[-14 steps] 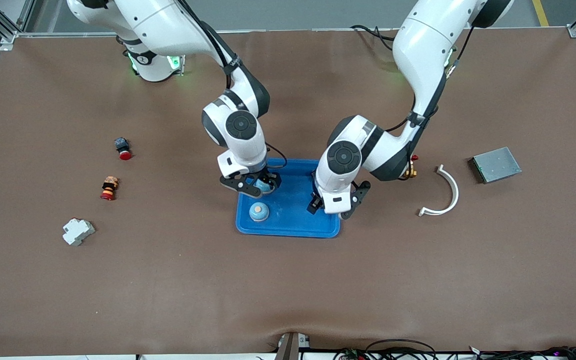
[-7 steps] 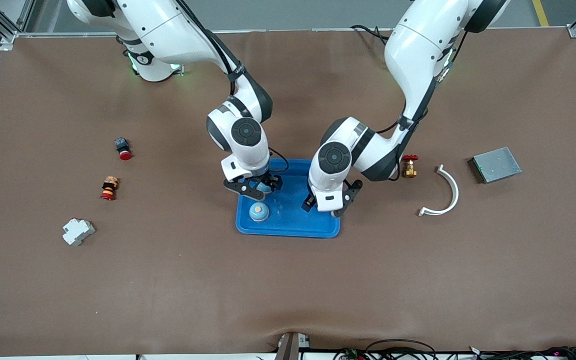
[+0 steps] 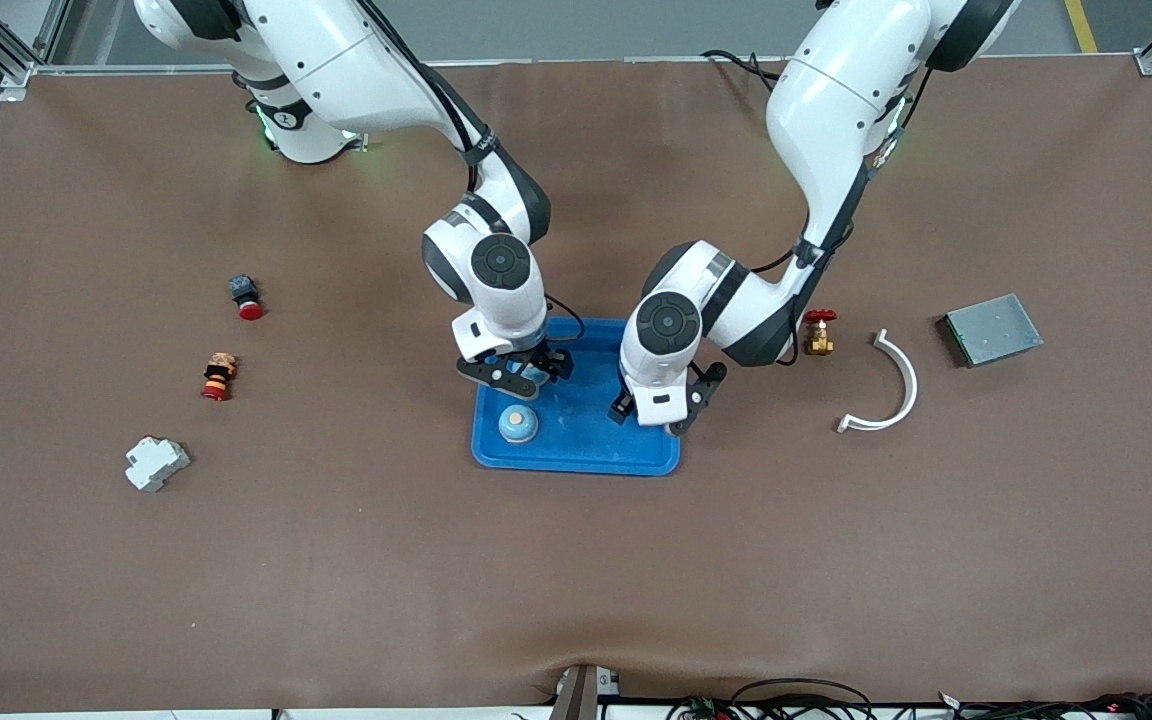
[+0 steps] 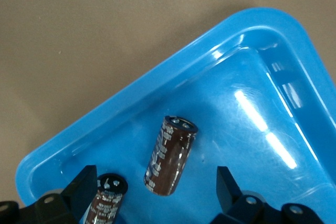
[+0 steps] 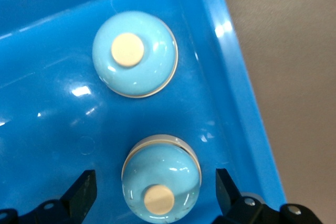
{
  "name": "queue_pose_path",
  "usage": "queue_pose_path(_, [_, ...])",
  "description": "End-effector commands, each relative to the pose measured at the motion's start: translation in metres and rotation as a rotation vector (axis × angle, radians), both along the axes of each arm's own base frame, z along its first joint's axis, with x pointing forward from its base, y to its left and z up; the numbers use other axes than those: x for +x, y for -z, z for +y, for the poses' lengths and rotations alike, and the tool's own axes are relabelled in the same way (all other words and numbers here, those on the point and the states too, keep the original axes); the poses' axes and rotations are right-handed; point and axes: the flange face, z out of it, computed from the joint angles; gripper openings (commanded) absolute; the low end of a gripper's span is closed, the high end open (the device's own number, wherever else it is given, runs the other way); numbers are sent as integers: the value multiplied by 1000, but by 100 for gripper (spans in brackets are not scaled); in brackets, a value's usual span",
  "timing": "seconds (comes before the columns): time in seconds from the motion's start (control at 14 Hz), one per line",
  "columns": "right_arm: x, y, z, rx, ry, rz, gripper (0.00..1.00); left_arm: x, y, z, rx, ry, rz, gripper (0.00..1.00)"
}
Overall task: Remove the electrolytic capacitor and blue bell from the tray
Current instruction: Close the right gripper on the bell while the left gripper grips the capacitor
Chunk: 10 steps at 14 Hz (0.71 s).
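We noted the blue tray (image 3: 576, 452) mid-table, holding two electrolytic capacitors and two blue bells. In the left wrist view one capacitor (image 4: 171, 156) lay on its side between the open fingers, and a second capacitor (image 4: 106, 199) sat just beside one finger (image 4: 81, 187). In the right wrist view one blue bell (image 5: 161, 178) sat between the spread fingers, with the other bell (image 5: 135, 53) close by, both near the tray rim.

The left gripper (image 3: 664, 405) hung over the tray's end toward the left arm, jaws wide and empty. The right gripper (image 3: 516, 372) hung over the tray's corner toward the right arm, likewise wide and empty; the second bell (image 3: 517, 424) lay nearer the front camera.

Risks, in our judgement:
- The left finger could land on the neighbouring capacitor and pinch or roll it.
- The lying cylinder could roll out as the jaws close.
- The bell's smooth dome could slip from a high grip.
- The two wrists stood close over one tray; a collision seemed possible.
- A finger could catch the rim and drag the tray.

Outlying parts, including the red-handled valve (image 3: 818, 333), the white curved strip (image 3: 894, 385) and the white block (image 3: 156, 463), seemed well clear of the work.
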Motion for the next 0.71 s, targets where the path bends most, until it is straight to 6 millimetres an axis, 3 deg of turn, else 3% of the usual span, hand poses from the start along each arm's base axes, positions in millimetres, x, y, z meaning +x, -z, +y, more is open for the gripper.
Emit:
queue_pose_path(0.0, [-3,11,10,-7,6,-18,100,-5,8,1,12,2,-30,100])
queue_pose_path(0.64, [-3,12,10,-14,-6,-25,100,-6,20,-2,-3,6,-47,100])
